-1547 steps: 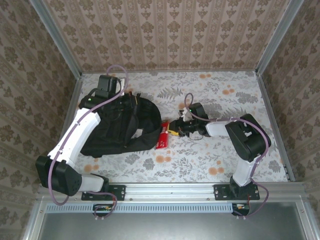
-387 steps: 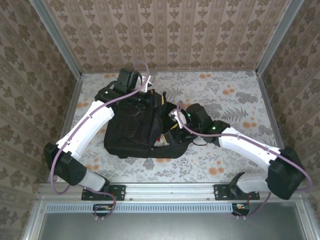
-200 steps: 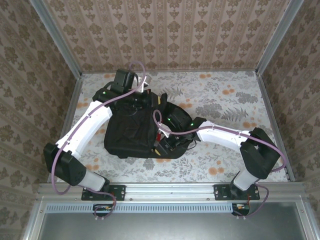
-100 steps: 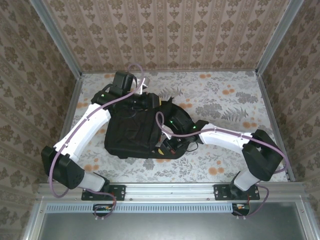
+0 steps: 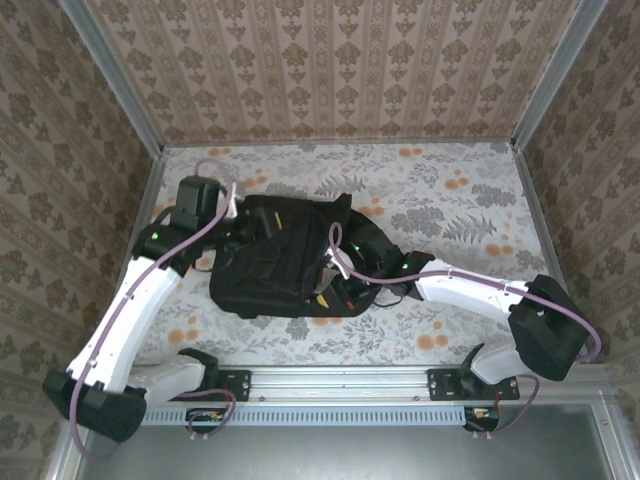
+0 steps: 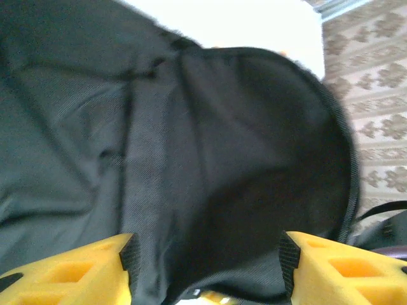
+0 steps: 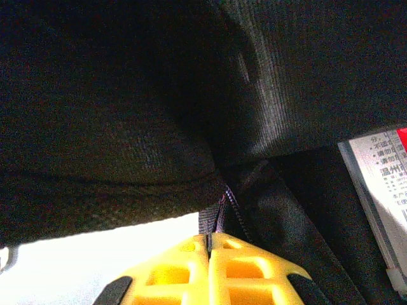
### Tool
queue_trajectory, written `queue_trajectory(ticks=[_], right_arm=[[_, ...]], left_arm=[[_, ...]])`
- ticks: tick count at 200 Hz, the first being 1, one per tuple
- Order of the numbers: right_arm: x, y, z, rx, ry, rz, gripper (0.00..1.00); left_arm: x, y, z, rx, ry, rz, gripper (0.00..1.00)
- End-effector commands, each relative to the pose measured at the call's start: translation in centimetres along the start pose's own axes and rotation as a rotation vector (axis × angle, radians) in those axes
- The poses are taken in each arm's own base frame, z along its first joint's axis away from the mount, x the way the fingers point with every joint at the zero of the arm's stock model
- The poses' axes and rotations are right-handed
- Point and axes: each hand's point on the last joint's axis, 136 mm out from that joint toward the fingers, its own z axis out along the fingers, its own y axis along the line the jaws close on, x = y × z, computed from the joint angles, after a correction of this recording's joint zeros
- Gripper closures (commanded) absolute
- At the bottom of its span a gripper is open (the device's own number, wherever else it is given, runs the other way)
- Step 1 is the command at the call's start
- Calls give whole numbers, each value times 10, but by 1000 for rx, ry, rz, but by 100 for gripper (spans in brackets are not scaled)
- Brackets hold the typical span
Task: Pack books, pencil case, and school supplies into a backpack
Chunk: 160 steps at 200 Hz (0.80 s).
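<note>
The black backpack (image 5: pixel 275 255) lies flat in the middle of the table. My left gripper (image 5: pixel 240 226) is at its upper left edge. In the left wrist view the left gripper (image 6: pixel 206 267) is open, its yellow fingers (image 6: pixel 70 273) wide apart over the backpack's fabric (image 6: pixel 210 146). My right gripper (image 5: pixel 334 284) is at the backpack's near right edge. There the right gripper (image 7: pixel 208 240) is shut on a dark zip tab (image 7: pixel 212 219) of the backpack. A plastic case's white printed label with a red corner (image 7: pixel 375 184) shows inside the opening. The small school supplies are hidden.
The floral tabletop (image 5: pixel 450 190) is walled by patterned panels, with metal posts at the back corners. The right arm (image 5: pixel 470 285) stretches across the table from the right. A metal rail (image 5: pixel 330 378) runs along the near edge.
The left arm has drawn back to the left, off the backpack's top. The right gripper stays at the backpack's near right edge. The red plastic case that lay beside the backpack is now inside it.
</note>
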Motion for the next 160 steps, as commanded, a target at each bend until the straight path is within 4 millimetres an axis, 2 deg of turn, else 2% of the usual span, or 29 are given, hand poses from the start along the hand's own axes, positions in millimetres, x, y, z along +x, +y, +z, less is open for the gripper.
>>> queue_trajectory(ticks=[1,26,47,83,99,122,138,160], right_arm=[[-13,18,-10,-50,-68,-40,100],[-12,18,-10,-52,-74,-40,100],[-10,16,-8,-57,-71,-34,100],[-11,17,-7,-72,-90,-17,100],[-12,18,-6,-80,-96,-13,100],[-8,18,-4,-81,-90,-13,100],[-6,17,-3,-80,-84,-8,100],[-4,17,-2,-83,-80,-7,100]], left_arm=[[36,53,-14,-189,21,-188,38],[67,91,-35,-322,-1,-320,39],[88,110,-34,-334,-13,-435,39],[104,129,-8,-289,-23,-585,39],[101,133,7,-260,-40,-615,39],[81,133,31,-199,-100,-612,39],[72,138,39,-224,-121,-618,41],[57,134,51,-196,-148,-597,45]])
